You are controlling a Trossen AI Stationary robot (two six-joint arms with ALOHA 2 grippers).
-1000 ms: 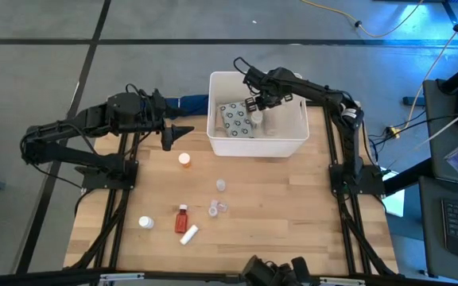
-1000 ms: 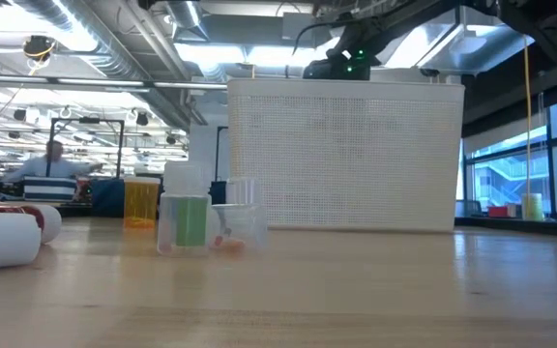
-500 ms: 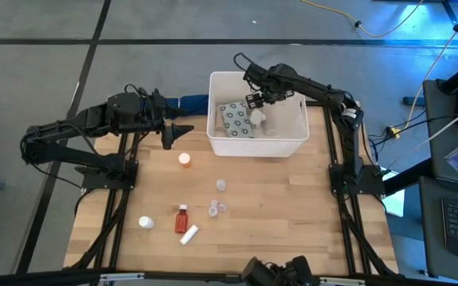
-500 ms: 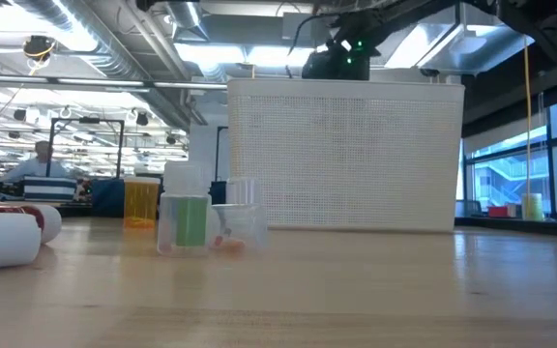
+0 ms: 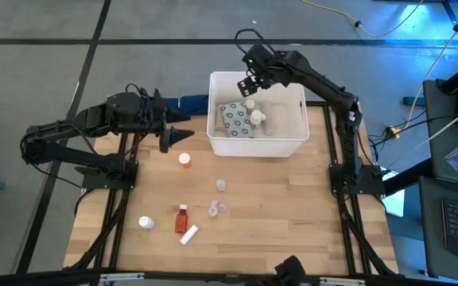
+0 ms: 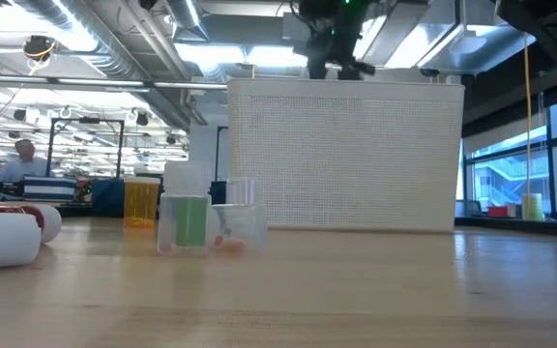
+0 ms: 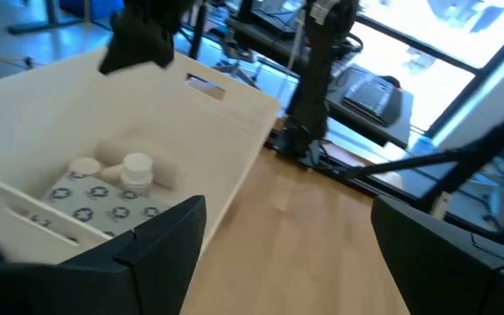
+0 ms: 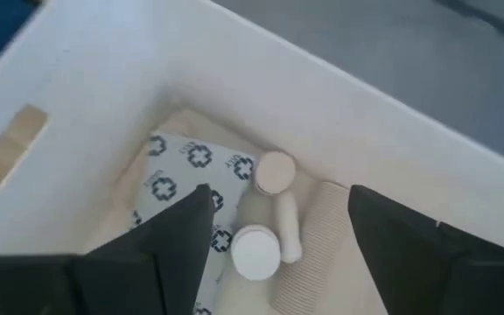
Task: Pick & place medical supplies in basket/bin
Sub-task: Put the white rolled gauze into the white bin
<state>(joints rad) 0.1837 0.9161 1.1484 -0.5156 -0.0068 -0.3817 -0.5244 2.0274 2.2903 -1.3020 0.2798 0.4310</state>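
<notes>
The white bin (image 5: 257, 148) stands at the table's far middle. It holds a grey dotted packet (image 5: 233, 119) and two white-capped bottles (image 5: 257, 117), which also show in the right wrist view as the packet (image 8: 191, 179) and bottles (image 8: 256, 249). My right gripper (image 5: 249, 83) hovers open above the bin's far wall, well clear of its contents. My left gripper (image 5: 183, 137) waits open, left of the bin. A white-capped orange bottle (image 5: 184, 159), clear cups (image 5: 216, 209), a red bottle (image 5: 182, 216), a white tube (image 5: 188, 233) and a white bottle (image 5: 145, 222) rest on the wood.
A dark blue cloth (image 5: 189, 102) lies at the far edge, left of the bin. The low view shows the bin's near wall (image 6: 346, 155), with the orange bottle (image 6: 141, 201) and cups (image 6: 187, 217) left of it. Bare wood lies right of the loose supplies.
My right gripper has risen out of the bin and drawn toward the table's far edge, now standing above the far wall. The white bottles and the packet stay lying on the bin's floor. The left arm has kept still.
</notes>
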